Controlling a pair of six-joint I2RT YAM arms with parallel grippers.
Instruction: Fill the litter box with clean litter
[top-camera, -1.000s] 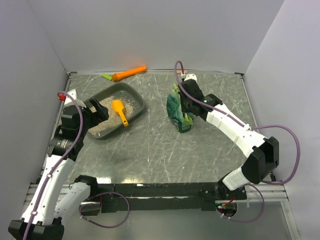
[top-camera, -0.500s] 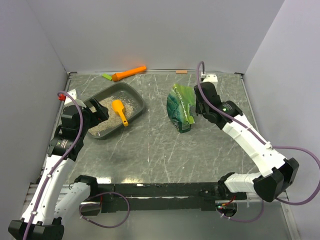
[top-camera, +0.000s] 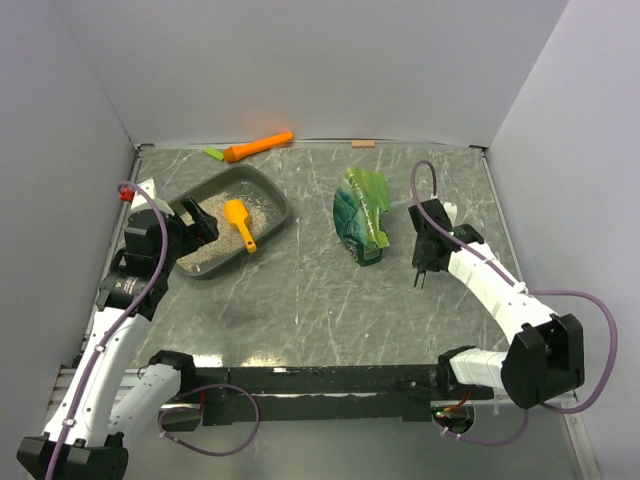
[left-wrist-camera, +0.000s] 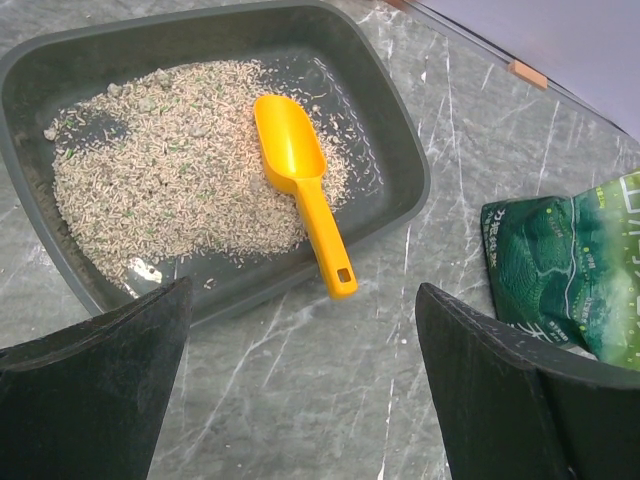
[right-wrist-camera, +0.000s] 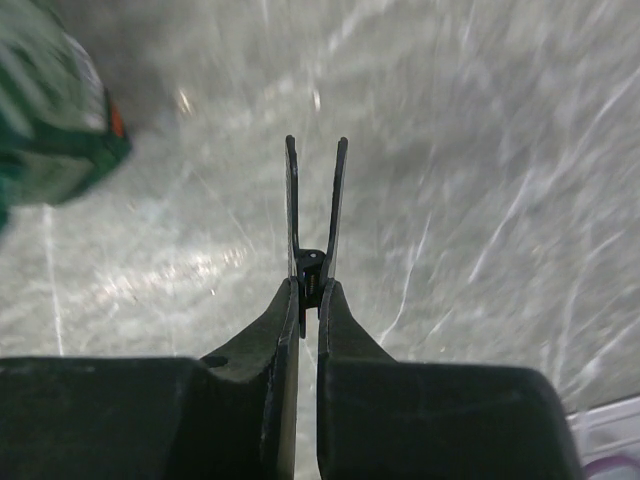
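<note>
The left gripper (left-wrist-camera: 300, 400) hangs spread wide and empty at the left end of the litter box (top-camera: 283, 203). Well to the right of the box, the right gripper (top-camera: 421, 281) points down at bare tabletop (top-camera: 320, 300), fingers pressed almost together on a black clip. The litter (left-wrist-camera: 170, 190) covers only part of the box floor. A yellow scoop (left-wrist-camera: 300, 180) lies on it, handle across the rim. The green bag (top-camera: 360, 215) sits right of the box. More litter seems wanted: grip the bag low, bring its mouth well inside the box, pour slowly. The tabletop is grey, marbled and scratched. Beyond the box lie an orange carrot toy (top-camera: 258, 146) and plain pale walls.
</note>
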